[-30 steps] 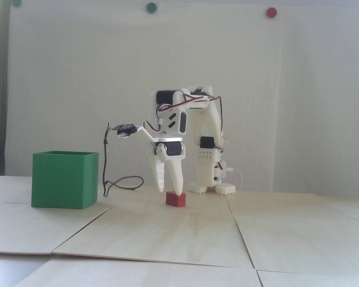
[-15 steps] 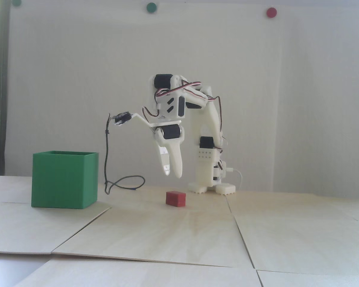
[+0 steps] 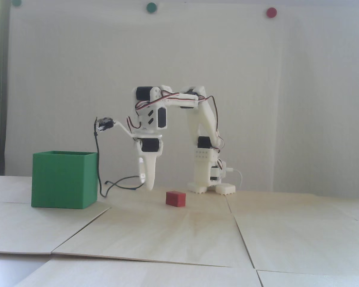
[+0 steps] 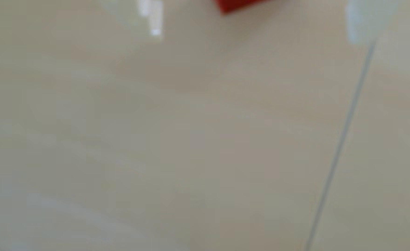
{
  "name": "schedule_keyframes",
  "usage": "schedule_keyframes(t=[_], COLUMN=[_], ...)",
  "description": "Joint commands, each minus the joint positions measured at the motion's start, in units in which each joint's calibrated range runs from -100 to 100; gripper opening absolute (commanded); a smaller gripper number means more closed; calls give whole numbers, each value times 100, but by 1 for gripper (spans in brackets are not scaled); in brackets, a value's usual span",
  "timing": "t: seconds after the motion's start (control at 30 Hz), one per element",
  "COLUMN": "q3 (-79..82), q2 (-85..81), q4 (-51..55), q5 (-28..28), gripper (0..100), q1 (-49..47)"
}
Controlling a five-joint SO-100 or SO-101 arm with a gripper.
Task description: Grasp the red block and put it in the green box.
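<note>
In the fixed view the white arm bends over from its base, the hand pointing straight down just above the counter — its two tips close together, holding nothing. The red block lies on pale wooden panels right of the tips; the green box stands to the left. Behind is a white wall.

The wrist view is blurred — the red block shows at the top edge above a bare counter with one panel seam.

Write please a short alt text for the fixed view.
A white robot arm's gripper hangs fingers-down just above a pale wooden table, between a green box on the left and a small red block on the right, holding nothing.
</note>
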Motion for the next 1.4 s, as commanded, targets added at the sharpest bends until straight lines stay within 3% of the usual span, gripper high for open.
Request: schedule_keyframes(t=[0.0, 0.8, 1.37], q3=[855, 1263, 1334], q2=[-826, -1126, -1118], q4=[-452, -444, -199], q5=[145, 869, 1494], gripper=[28, 28, 28], q1=[49, -868, -836])
